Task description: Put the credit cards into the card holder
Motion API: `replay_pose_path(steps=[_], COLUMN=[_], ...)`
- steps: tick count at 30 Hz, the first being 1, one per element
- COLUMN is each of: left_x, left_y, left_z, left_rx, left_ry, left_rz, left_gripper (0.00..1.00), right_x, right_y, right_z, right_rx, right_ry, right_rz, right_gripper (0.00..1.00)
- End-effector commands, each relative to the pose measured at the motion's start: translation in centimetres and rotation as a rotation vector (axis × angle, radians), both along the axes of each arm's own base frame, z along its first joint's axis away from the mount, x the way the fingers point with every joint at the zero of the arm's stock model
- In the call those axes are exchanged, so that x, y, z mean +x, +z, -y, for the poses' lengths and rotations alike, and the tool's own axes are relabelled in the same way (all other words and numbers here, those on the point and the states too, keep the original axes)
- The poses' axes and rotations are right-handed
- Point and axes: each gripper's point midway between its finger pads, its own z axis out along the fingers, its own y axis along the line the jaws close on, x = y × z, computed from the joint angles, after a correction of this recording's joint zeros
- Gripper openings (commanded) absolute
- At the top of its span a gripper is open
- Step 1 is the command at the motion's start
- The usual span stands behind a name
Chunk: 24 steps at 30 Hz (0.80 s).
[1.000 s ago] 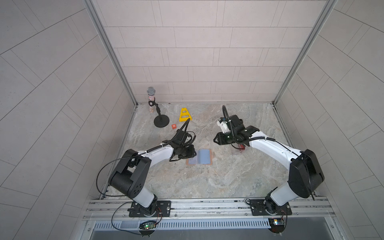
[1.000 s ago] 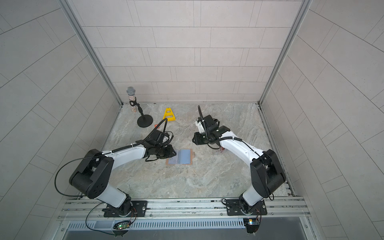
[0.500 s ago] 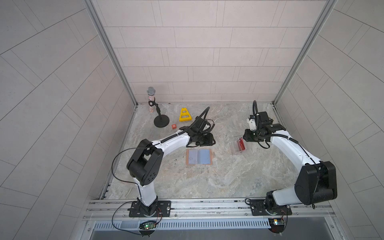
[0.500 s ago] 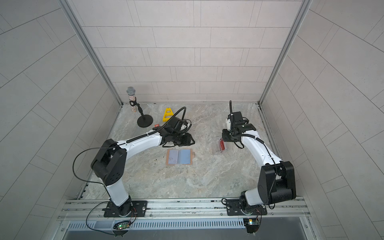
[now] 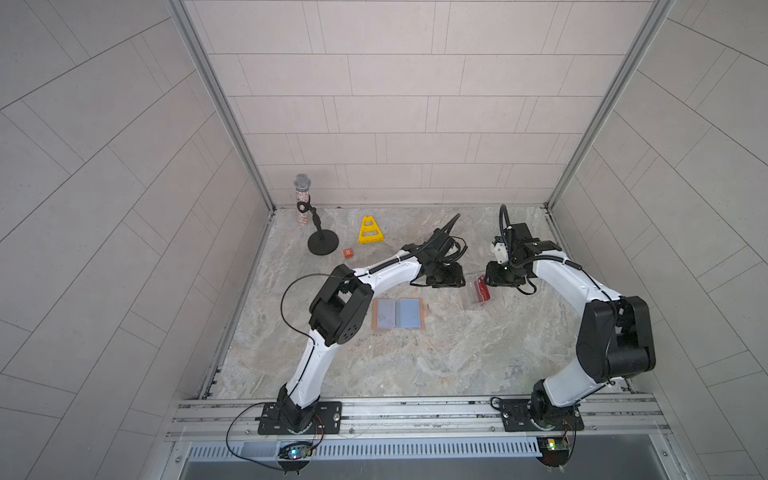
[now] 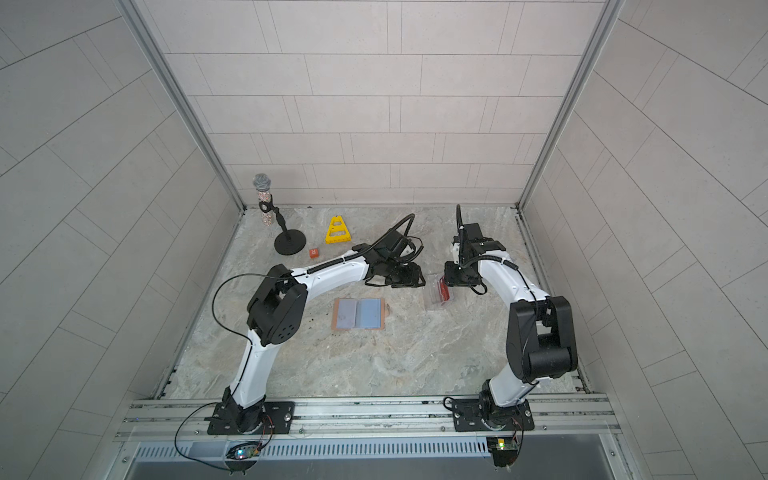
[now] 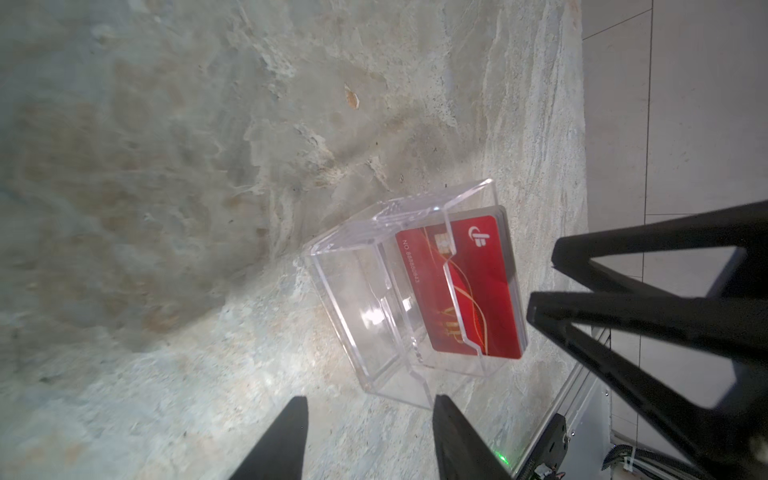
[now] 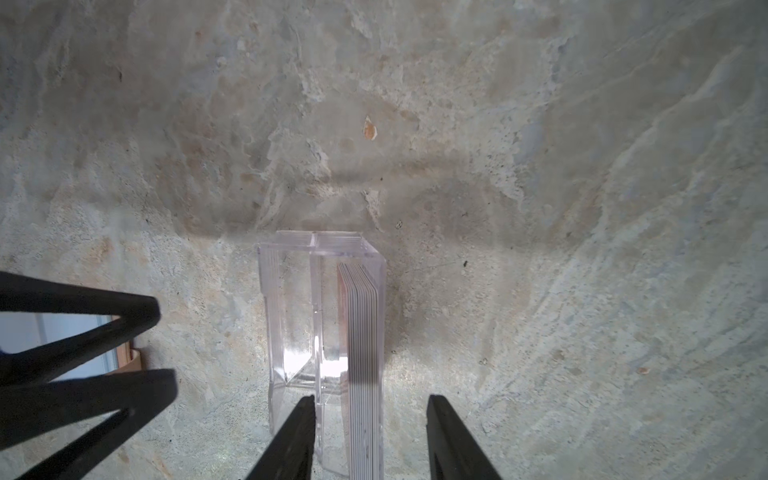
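While the card holder (image 5: 399, 313) lies open on the counter (image 5: 415, 365), the credit cards (image 5: 482, 289) stand in a clear box (image 5: 471, 297) at its two o'clock, between left claw (image 7: 370, 398) and right claw (image 8: 370, 397), both parted and empty. Fetching looks the current step; next, pinch one card.

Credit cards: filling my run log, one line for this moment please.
credit cards: standing in clear box; card holder: open flat; left fingers: open; right fingers: open, near cards
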Motion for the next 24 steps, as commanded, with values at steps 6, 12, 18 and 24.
replay_pose_path(steps=[6,12,18,24], left_x=[0.2,0.2,-0.1,-0.4], left_y=[-1.3,-2.4,-3.1,-4.1], left_z=[2.1,2.7,3.3,3.2], left_rx=[-0.029,-0.040,-0.055,-0.040], left_ry=[-0.009,-0.017,-0.031,-0.031], left_rz=[-0.067,-0.095,-0.124,-0.142], left_gripper=[0.56,0.56,0.56,0.56], right_x=[-0.1,0.0,0.0,0.1], right_y=[-1.4,-2.1,-2.8,-3.5], right_z=[-0.3,-0.2,-0.1,0.1], right_rx=[0.007,0.004,-0.008,-0.018], right_ry=[0.024,0.024,0.023,0.020], right_rz=[-0.052,-0.068,-0.087,-0.104], right_gripper=[0.47,0.47,0.47,0.46])
